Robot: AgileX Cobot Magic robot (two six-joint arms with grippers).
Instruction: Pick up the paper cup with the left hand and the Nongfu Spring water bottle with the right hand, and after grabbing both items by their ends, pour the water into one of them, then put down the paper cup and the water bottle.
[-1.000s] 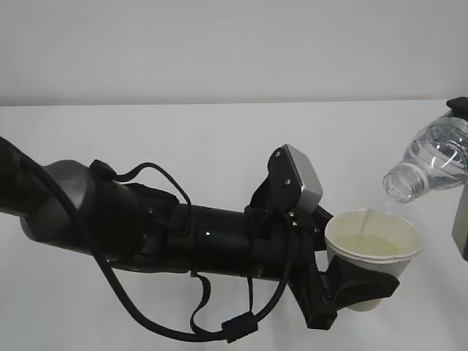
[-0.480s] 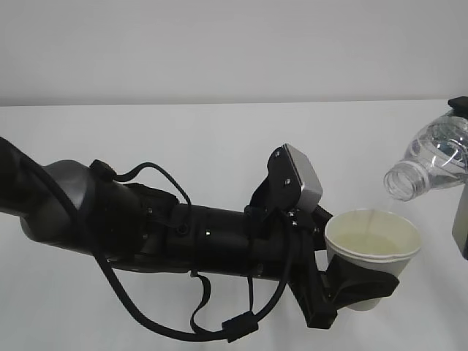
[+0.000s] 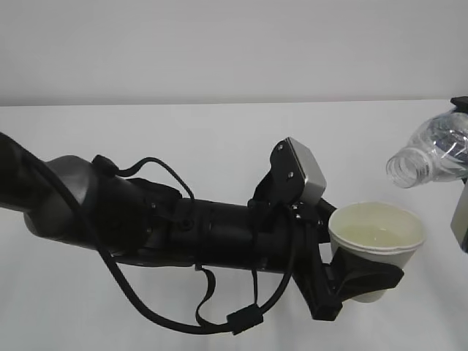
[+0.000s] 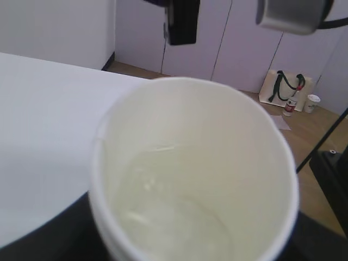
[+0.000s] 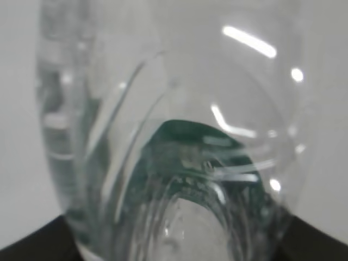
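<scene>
The white paper cup (image 3: 376, 232) hangs above the table, upright, with my left gripper (image 3: 364, 282) shut around its lower body. In the left wrist view the paper cup (image 4: 196, 109) fills the frame and clear water (image 4: 163, 212) lies in its bottom. The Nongfu Spring water bottle (image 3: 431, 155) is tilted with its open neck pointing down-left, above and right of the cup's rim, and nothing flows from it. Only a grey side piece (image 3: 461, 219) of my right hand shows at the frame's edge. In the right wrist view the ribbed bottle (image 5: 174, 136) fills the frame, my right gripper shut on it.
The white table (image 3: 183, 131) runs under both arms, with a pale wall (image 3: 219, 44) behind. My left arm's cables (image 3: 168, 322) loop low over the table front. Beyond the table edge are a wooden floor and a white bag (image 4: 283, 87).
The stream from the bottle into the cup has stopped. The bottle's neck has lifted and drawn back to the right. The cup has barely moved.
</scene>
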